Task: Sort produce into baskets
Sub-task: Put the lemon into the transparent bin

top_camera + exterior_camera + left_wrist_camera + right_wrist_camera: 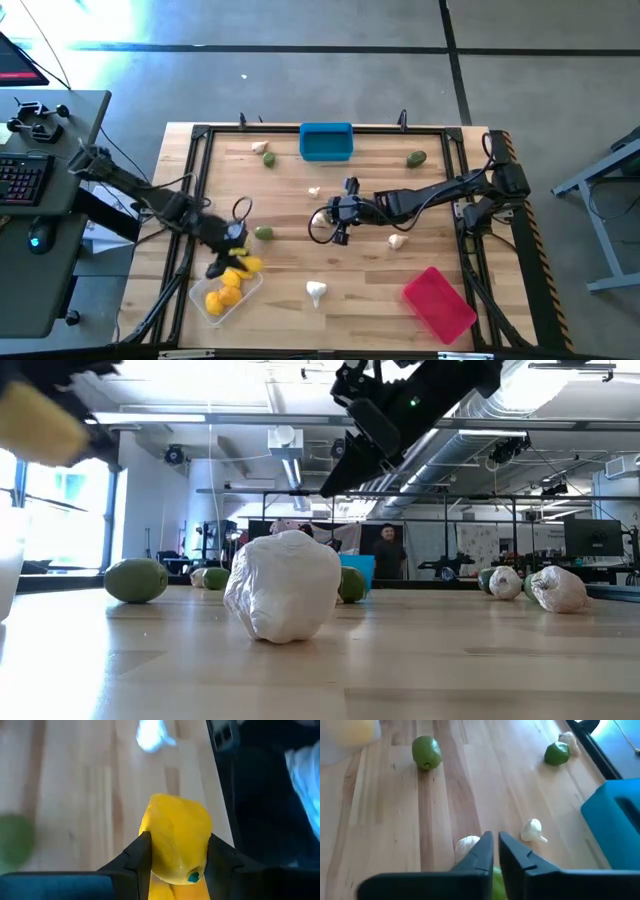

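Observation:
My left gripper point(236, 252) is shut on a yellow lemon point(175, 820), above the far end of the clear bin point(252, 287), which holds several lemons. My right gripper point(495, 845) is shut and empty, raised over the table's middle point(340, 222). A green piece point(496, 882) and a garlic bulb point(466, 845) lie on the table under it. More green pieces point(263, 232) point(268, 158) point(416, 158) and garlic bulbs point(316, 291) point(398, 240) point(314, 192) point(260, 147) lie loose on the table. The blue bin point(326, 152) stands at the far edge and the red bin point(438, 303) near right. My left gripper pinches the lemon's two long sides point(152, 852) between its two fingers point(137, 855), which lie along it. The lemon's stem end point(192, 877) points back toward the wrist. The lemon is lifted clear of the table, as the low view point(40, 425) also shows.
A black frame point(195, 200) runs round the wooden table top. A desk with a keyboard point(20, 180) stands off the left side. A person point(385, 550) shows in the room behind the far edge. Bare wood lies between the red bin and the near garlic bulb.

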Controlling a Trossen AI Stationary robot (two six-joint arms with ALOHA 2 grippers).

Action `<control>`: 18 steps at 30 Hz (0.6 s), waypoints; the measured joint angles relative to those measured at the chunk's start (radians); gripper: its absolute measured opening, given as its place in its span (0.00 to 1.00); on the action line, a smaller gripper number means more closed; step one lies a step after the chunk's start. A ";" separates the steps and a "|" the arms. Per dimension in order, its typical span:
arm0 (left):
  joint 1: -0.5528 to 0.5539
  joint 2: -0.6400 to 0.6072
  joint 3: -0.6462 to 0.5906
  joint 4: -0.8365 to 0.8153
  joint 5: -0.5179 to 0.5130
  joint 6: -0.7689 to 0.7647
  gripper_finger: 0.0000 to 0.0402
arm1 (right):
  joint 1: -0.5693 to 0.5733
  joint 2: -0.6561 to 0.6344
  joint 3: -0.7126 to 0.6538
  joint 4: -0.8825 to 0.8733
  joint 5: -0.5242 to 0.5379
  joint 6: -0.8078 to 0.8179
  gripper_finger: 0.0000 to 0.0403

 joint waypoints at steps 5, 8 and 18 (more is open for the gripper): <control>-0.119 0.041 0.071 -0.148 -0.047 -0.085 0.28 | -0.005 0.000 0.000 0.007 0.000 -0.001 0.02; -0.159 0.096 0.121 -0.245 -0.056 -0.111 0.28 | -0.009 0.000 0.000 0.007 0.000 0.000 0.03; -0.183 0.309 0.232 -0.306 -0.064 -0.023 0.28 | -0.033 0.000 0.000 0.005 -0.002 -0.009 0.03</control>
